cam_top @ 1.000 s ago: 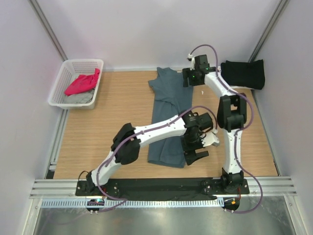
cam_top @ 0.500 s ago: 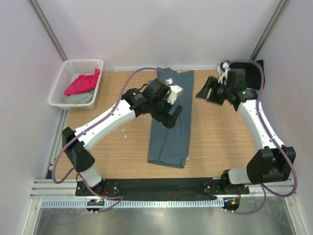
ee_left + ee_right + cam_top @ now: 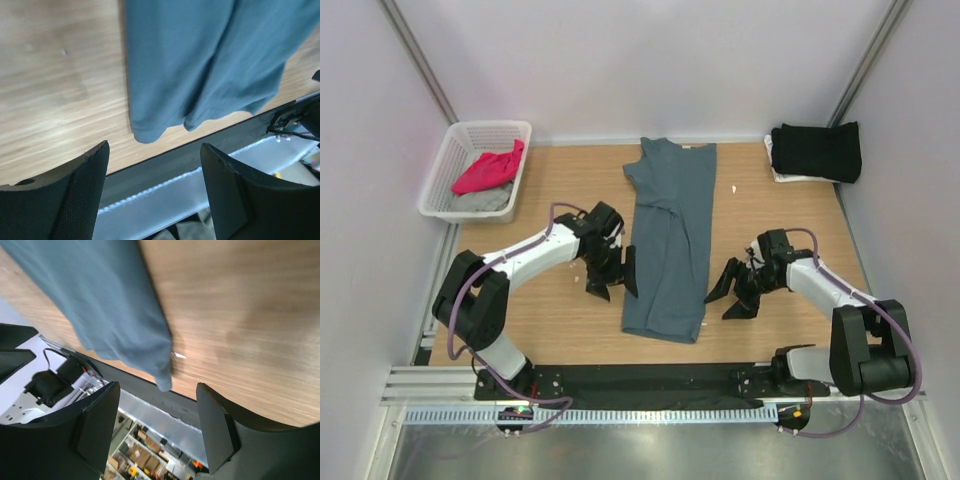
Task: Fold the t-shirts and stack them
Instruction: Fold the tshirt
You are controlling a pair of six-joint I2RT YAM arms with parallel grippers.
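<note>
At desk (image 3: 550, 210) centre, slate blue-grey t-shirt (image 3: 668, 240): lying flat as a long narrow strip, collar far, hem near.
Long axis: running far to near, straight out from the arm bases.
Left end effector (image 3: 613, 281): hovering released and empty at the strip's left edge, near half.
Right end effector (image 3: 730, 296): gaping empty, sitting just beside the right edge by the hem.
Nearer arm: looking like the left, narrowly.
Far right corner, black t-shirt (image 3: 817, 152): resting folded, well apart.
</note>
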